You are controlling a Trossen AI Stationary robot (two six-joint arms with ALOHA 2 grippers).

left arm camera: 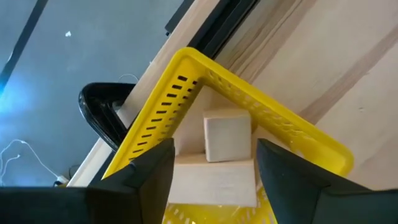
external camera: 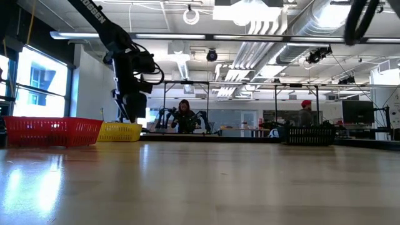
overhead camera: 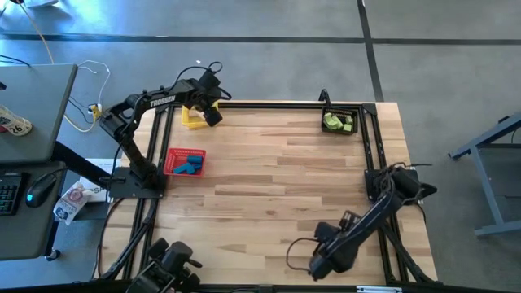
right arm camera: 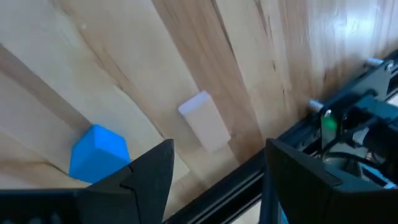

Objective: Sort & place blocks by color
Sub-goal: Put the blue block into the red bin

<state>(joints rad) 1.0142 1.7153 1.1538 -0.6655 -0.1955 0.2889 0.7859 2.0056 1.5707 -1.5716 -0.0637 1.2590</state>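
My left gripper (overhead camera: 210, 114) hangs open over the yellow basket (overhead camera: 192, 120) at the table's far left corner, pointing down into it (external camera: 127, 115). In the left wrist view a tan cube (left arm camera: 227, 137) and a tan bar (left arm camera: 214, 180) lie in the basket, the bar between my fingers. The red basket (overhead camera: 186, 163) holds blue blocks; the black basket (overhead camera: 340, 122) holds light green ones. My right gripper (overhead camera: 313, 264) is open near the table's near edge. Its wrist view shows a blue cube (right arm camera: 99, 152) and a tan bar (right arm camera: 204, 121) lying flat on the table ahead of the fingers. My left gripper (left arm camera: 214, 186) comes from above with one finger (left arm camera: 152, 174) on each side of the tan bar in the yellow basket. The bar lies flat beside the tan cube. I cannot tell whether the fingers touch it.
A black frame rail (right arm camera: 348, 112) runs along the table edge close to the right gripper. The middle of the wooden table (overhead camera: 277, 179) is bare. Across the room, beyond the table's far edge, people (external camera: 184, 115) sit at other stations.
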